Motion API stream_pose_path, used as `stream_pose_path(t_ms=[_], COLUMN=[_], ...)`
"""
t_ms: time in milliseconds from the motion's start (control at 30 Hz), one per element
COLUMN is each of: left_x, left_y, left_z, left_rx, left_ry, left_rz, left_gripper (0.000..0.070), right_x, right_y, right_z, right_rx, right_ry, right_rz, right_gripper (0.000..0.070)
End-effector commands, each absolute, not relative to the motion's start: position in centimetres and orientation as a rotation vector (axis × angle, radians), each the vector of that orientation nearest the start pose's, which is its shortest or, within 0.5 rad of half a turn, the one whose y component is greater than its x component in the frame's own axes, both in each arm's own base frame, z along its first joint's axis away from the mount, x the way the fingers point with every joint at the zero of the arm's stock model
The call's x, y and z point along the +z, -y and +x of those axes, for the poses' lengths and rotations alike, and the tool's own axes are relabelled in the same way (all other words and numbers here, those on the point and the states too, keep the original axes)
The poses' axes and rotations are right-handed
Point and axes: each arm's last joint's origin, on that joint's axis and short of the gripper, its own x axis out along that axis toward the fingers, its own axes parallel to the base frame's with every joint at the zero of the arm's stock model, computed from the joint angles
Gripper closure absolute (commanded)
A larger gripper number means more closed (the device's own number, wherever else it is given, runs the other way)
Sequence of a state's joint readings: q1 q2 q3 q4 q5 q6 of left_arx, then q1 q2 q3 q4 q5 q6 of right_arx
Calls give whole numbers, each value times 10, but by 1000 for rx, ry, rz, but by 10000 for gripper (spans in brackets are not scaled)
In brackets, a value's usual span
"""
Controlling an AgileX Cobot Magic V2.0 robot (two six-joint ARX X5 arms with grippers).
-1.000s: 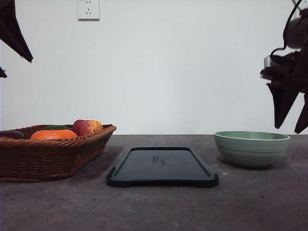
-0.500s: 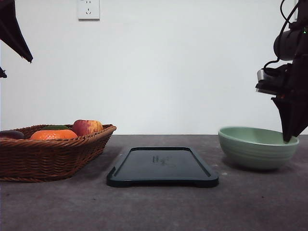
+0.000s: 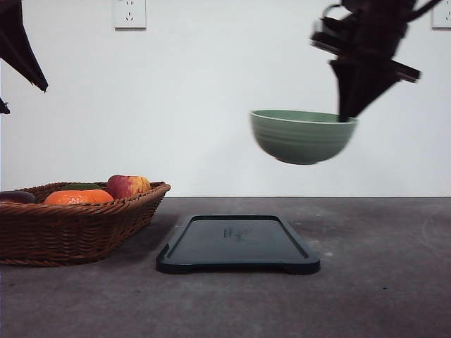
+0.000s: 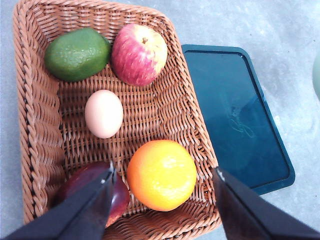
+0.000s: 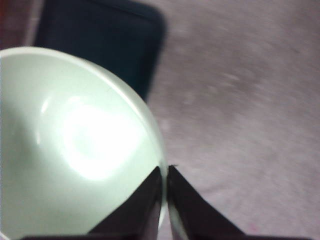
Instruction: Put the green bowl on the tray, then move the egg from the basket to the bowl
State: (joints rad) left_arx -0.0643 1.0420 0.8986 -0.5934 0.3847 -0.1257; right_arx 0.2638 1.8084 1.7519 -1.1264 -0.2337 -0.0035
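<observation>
The green bowl (image 3: 301, 136) hangs in the air above the right end of the dark tray (image 3: 237, 243), and my right gripper (image 3: 346, 116) is shut on its right rim. In the right wrist view the fingers (image 5: 164, 200) pinch the bowl's rim (image 5: 75, 140), with the tray (image 5: 100, 40) below. The wicker basket (image 3: 70, 225) stands at the left. My left gripper (image 4: 162, 192) is open high above the basket (image 4: 170, 107), over an orange (image 4: 161, 174). The egg (image 4: 103, 113) lies in the middle of the basket.
The basket also holds a red apple (image 4: 138, 54), a green avocado (image 4: 77, 54) and a dark purple fruit (image 4: 92, 187). A wall socket (image 3: 130, 13) sits on the white wall behind. Grey tabletop (image 3: 380, 282) surrounds the tray.
The right gripper closed on the bowl's rim, lifted it off the table at the right, and carried it up and left toward the tray. The left arm has not moved.
</observation>
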Motion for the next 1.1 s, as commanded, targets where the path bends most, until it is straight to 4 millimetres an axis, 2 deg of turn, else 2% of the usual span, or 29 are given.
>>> stream_pose_path(t_ms=[0, 200, 400, 733, 900, 967, 1067], left_x=[300, 300, 300, 300, 300, 300, 300], left_y=[25, 25, 25, 25, 25, 25, 25], left_z=[210, 210, 210, 210, 210, 210, 210], left_rx=[-393, -393, -393, -393, -393, -393, -393], left_ry=[-731, -731, -731, -731, -731, -731, -731], left_rz=[-231, -231, -231, -231, -231, -231, -231], left_gripper=[309, 309, 309, 309, 309, 309, 309], right_x=[314, 297, 273, 235, 228, 228, 229], right_y=[-117, -153, -177, -188, -190, -193, -195], right_z=[358, 364, 373, 389, 392, 392, 392], right_rx=[468, 525, 542, 512, 517, 525, 529], right_ry=[-1195, -1211, -1222, -1276, -1274, -1259, -1255], right_rz=[-35, -68, -85, -90, -88, -90, -92], right_gripper=[700, 700, 700, 700, 698, 663, 545])
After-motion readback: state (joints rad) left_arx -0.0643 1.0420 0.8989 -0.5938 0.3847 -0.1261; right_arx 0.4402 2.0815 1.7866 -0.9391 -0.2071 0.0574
